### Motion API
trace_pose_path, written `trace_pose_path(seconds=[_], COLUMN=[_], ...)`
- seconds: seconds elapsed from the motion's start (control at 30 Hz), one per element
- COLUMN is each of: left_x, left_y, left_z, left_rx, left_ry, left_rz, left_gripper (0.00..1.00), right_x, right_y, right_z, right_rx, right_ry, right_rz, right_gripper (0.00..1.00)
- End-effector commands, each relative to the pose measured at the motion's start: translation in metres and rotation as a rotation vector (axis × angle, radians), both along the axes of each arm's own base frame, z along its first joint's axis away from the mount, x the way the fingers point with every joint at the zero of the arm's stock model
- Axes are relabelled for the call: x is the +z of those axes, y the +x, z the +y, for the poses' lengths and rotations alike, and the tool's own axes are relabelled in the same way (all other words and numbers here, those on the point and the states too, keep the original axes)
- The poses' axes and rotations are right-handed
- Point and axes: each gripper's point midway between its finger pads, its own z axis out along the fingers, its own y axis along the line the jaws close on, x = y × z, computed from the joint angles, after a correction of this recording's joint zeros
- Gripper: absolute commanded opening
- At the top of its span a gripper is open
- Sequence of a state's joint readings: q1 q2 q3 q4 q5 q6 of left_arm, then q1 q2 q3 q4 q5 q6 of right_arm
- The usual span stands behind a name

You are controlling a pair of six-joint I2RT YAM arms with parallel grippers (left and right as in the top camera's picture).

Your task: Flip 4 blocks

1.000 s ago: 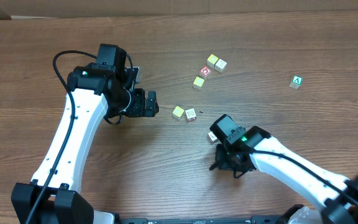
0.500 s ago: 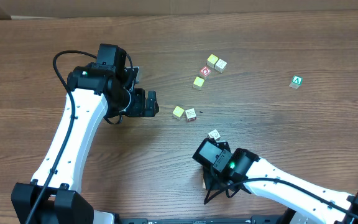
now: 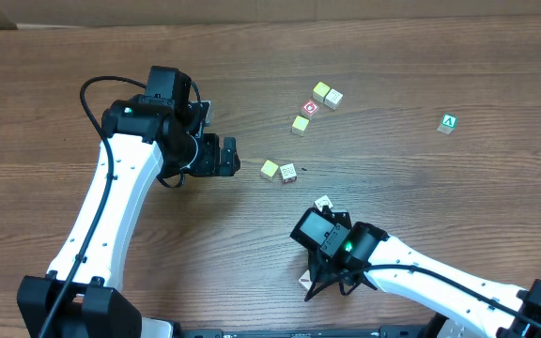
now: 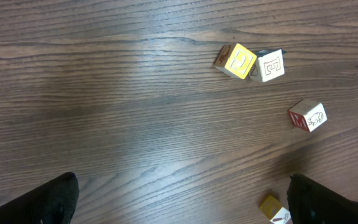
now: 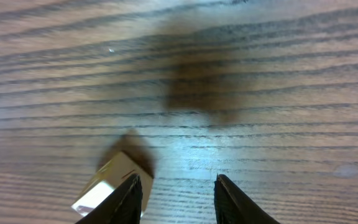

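Several small pale blocks lie scattered on the wooden table (image 3: 421,56). Two touch at the back, one yellowish (image 3: 320,90) and one cream (image 3: 333,98), and a third (image 3: 301,123) sits just in front of them. Another block (image 3: 270,168) lies mid-table and one (image 3: 323,203) just behind my right arm. A cream block (image 3: 305,279) (image 5: 107,186) rests on the table against the outside of my right gripper's (image 3: 327,286) (image 5: 180,186) left finger. That gripper is open over bare wood. My left gripper (image 3: 231,155) (image 4: 182,199) is wide open with nothing in it, and a yellow block (image 4: 272,208) lies near its right finger.
A cube with a red-and-white ring face (image 3: 310,108) sits among the back blocks. A cube with dark print (image 3: 288,173) touches the mid-table block. A green-marked cube (image 3: 449,123) lies alone at the far right. The table's front edge runs close below my right gripper.
My right arm has pulled back from the block behind it toward the front edge, and its jaws have spread a little. A cream block now shows beside its fingers. The left arm has not moved.
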State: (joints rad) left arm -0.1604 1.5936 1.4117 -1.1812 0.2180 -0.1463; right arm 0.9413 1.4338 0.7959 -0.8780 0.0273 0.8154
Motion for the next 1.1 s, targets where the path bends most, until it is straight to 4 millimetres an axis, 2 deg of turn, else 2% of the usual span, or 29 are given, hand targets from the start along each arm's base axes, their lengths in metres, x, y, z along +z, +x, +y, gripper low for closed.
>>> trace_pose_path(seconds=[0.0, 0.1, 0.37, 0.5, 0.6, 0.63, 0.77, 0.83, 0.97, 1.07], left_x=[0.005, 0.005, 0.004, 0.005, 0.005, 0.005, 0.005, 0.005, 0.005, 0.004], left_y=[0.004, 0.005, 0.006, 0.006, 0.006, 0.006, 0.006, 0.006, 0.005, 0.004], left_z=[-0.005, -0.005, -0.003, -0.004, -0.004, -0.004, -0.004, -0.004, -0.004, -0.004], left_rx=[-0.016, -0.016, -0.017, -0.017, -0.017, -0.017, -0.017, -0.016, -0.014, -0.014], left_ry=[-0.019, -0.019, -0.008, -0.009, -0.009, -0.009, -0.010, -0.010, -0.014, -0.012], left_rz=[-0.016, -0.016, -0.021, -0.023, -0.024, -0.024, -0.025, -0.024, -0.019, -0.015], left_gripper=[1.00, 1.00, 1.00, 1.00, 1.00, 1.00, 1.00, 1.00, 1.00, 1.00], right_x=[0.030, 0.040, 0.024, 0.015, 0.010, 0.009, 0.009, 0.010, 0.003, -0.006], right_y=[0.017, -0.004, -0.047, -0.054, -0.063, -0.065, -0.058, -0.053, -0.043, -0.042], right_z=[0.030, 0.053, 0.043, 0.034, 0.027, 0.026, 0.038, 0.044, 0.041, 0.038], right_rx=[0.093, 0.261, 0.178, 0.010, -0.277, -0.359, -0.544, -0.627, -0.768, -0.817], right_ry=[0.091, 0.198, 0.152, 0.116, 0.077, 0.071, 0.112, 0.137, 0.117, 0.080], right_rz=[-0.046, 0.034, 0.186, 0.232, 0.305, 0.326, 0.332, 0.326, 0.285, 0.278], right_gripper=[0.40, 0.41, 0.42, 0.47, 0.68, 0.73, 0.81, 0.79, 0.63, 0.63])
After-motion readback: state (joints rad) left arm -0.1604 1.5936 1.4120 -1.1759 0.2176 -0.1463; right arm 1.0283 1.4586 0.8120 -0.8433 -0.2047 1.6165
